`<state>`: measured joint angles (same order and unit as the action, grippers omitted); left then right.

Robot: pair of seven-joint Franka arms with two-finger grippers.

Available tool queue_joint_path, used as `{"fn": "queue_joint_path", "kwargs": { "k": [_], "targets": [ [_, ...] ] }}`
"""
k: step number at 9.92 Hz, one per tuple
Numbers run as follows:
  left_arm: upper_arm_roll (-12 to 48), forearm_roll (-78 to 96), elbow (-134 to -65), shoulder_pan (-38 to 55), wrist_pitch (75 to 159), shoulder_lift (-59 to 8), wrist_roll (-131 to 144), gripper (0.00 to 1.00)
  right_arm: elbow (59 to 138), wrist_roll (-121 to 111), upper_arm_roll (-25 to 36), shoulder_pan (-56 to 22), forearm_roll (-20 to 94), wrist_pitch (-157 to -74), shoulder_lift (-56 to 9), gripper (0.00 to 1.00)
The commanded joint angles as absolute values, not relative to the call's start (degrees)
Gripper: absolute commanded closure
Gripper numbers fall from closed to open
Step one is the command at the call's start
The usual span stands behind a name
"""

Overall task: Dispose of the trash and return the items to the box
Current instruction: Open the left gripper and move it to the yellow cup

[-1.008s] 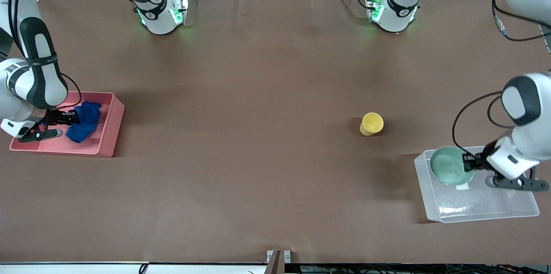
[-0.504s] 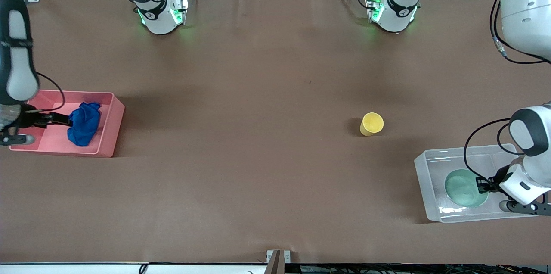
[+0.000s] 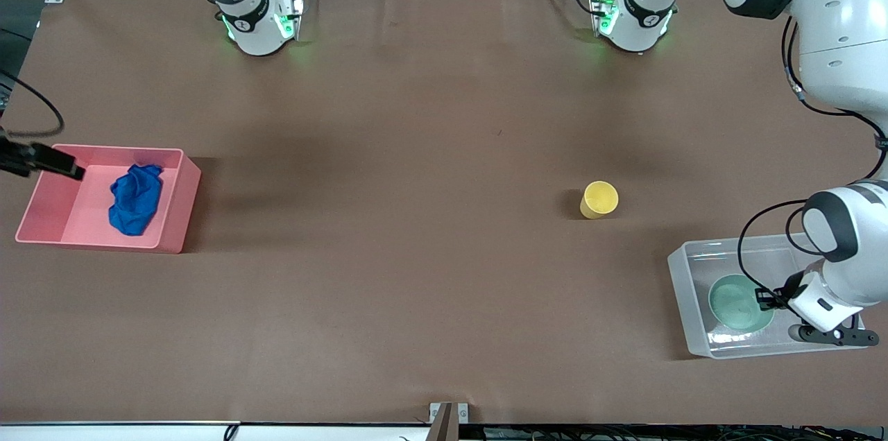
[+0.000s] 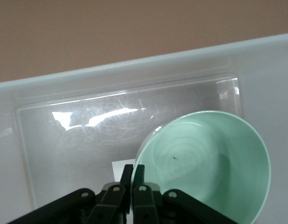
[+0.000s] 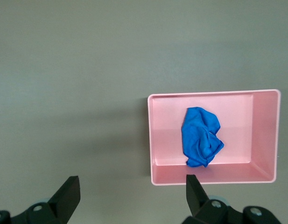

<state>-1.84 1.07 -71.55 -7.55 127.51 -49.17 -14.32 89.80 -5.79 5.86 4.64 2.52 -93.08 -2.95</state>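
Observation:
The blue cloth (image 3: pixel 135 198) lies in the pink bin (image 3: pixel 184 184); the right wrist view also shows the cloth (image 5: pixel 201 136) in the bin (image 5: pixel 214 177). My right gripper (image 3: pixel 66 165) is open and empty, high over the bin's edge at the right arm's end of the table (image 5: pixel 130 182). My left gripper (image 3: pixel 763 300) is shut on the rim of the mint-green bowl (image 3: pixel 737 301), which sits low inside the clear box (image 3: pixel 683 254). The left wrist view shows the fingers (image 4: pixel 127 176) pinching the bowl (image 4: pixel 214 163). The yellow cup (image 3: pixel 599 199) stands on the table.
The brown table (image 3: pixel 416 254) spreads between the bin and the box. The cup stands farther from the front camera than the box. A white sticker (image 4: pixel 116 167) shows on the box's base beside the bowl. Both arm bases stand at the table's top edge.
My right gripper let go of the cloth in the pink bin, opened and pulled up and away. My left gripper lowered the bowl into the clear box.

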Motion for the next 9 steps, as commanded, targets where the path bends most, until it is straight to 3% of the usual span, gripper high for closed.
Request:
{"fn": "queue_joint_path", "kwargs": {
  "k": [1, 2, 3, 4, 6, 7, 9],
  "targets": [
    [-1.93, 0.88, -75.31, -7.38, 131.91, -50.36, -13.8, 0.91, 87.84, -4.66, 6.06, 4.31, 1.5, -86.7, 1.84, 0.0],
    [-1.85, 0.88, -76.11, -7.3, 132.62, -49.93, -13.54, 0.73, 85.19, -4.66, 6.06, 4.65, 1.41, -83.96, 1.5, 0.0],
    [-1.76, 0.79, -76.03, -7.12, 132.54, -49.31, -13.8, 0.49, 85.34, -3.79, 5.72, 4.48, -0.77, -83.67, 1.49, 0.0],
    [-1.67, 0.62, -76.2, -6.86, 131.23, -46.61, -13.89, 0.36, 85.69, -1.95, 5.63, 4.05, -1.57, -83.76, 1.49, 0.0],
    [0.07, 0.35, -76.38, -6.86, 122.48, -39.24, -13.8, 0.22, 87.45, -1.85, 5.54, 3.52, -1.58, -84.81, 2.19, 0.0],
    [2.0, 0.26, -78.12, -6.86, 117.65, -34.76, -13.54, 0.2, 87.36, -1.93, 5.54, 3.52, -1.58, -84.73, 2.2, 0.0],
    [5.43, 0.18, -89.66, -6.94, 116.19, -24.23, -12.05, 0.18, 86.84, -2.63, 5.54, 3.52, -1.76, -84.64, 2.02, 0.0]
  ]
}}
